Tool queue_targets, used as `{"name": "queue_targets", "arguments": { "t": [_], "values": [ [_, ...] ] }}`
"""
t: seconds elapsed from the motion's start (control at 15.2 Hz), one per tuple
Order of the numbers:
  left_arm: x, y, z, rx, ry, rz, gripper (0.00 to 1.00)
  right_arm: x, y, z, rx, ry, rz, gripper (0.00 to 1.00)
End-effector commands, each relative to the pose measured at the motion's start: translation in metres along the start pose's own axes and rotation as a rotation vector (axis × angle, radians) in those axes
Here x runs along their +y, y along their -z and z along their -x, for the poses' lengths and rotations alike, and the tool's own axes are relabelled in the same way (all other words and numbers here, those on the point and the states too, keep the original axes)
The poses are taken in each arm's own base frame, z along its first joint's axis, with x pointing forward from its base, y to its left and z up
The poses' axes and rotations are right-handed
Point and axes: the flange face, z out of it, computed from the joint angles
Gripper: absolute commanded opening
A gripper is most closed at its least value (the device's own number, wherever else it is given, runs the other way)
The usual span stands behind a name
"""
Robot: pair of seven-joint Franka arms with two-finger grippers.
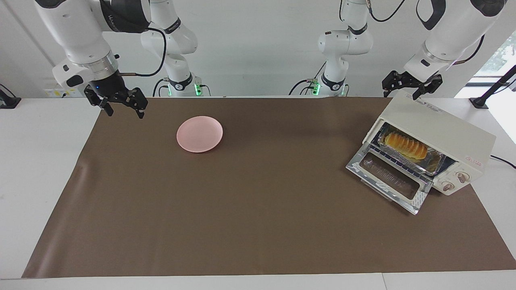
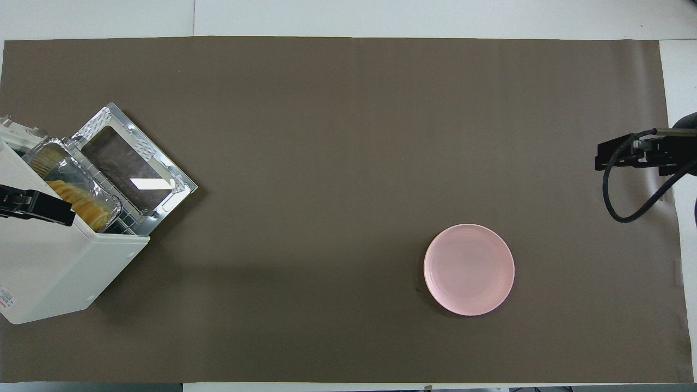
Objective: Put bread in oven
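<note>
The bread (image 1: 405,146), a ridged yellow-orange loaf, lies in a silver foil tray (image 1: 434,164) on the rack inside the cream-white oven (image 1: 443,131). The oven's glass door (image 1: 389,181) hangs open onto the mat. From overhead the bread (image 2: 81,202) shows partly under the oven's (image 2: 54,267) top edge. My left gripper (image 1: 403,92) hangs open and empty in the air over the oven's top corner nearest the robots. One of its fingers (image 2: 38,206) crosses the oven roof in the overhead view. My right gripper (image 1: 125,112) waits open and empty over the mat's edge at the right arm's end.
A pink round plate (image 1: 199,133) with nothing on it sits on the brown mat (image 1: 258,209), toward the right arm's end of the table. In the overhead view the plate (image 2: 469,269) lies nearer the robots than the right gripper's cable loop (image 2: 626,190).
</note>
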Motion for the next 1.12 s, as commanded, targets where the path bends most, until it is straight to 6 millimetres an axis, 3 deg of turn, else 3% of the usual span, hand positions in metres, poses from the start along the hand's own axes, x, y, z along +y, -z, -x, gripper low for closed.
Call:
{"name": "queue_targets", "arguments": {
  "t": [0.0,1.05],
  "values": [
    [0.0076,0.0038,-0.0228,-0.02,-0.002,0.011,1.0,0.0011,0.0009,0.0071,0.005,0.001,0.009,1.0],
    [0.0048,0.0014,-0.0262,0.004,0.008,0.008,1.0,0.0011,0.0009,0.0071,0.005,0.001,0.009,1.0]
  ]
}}
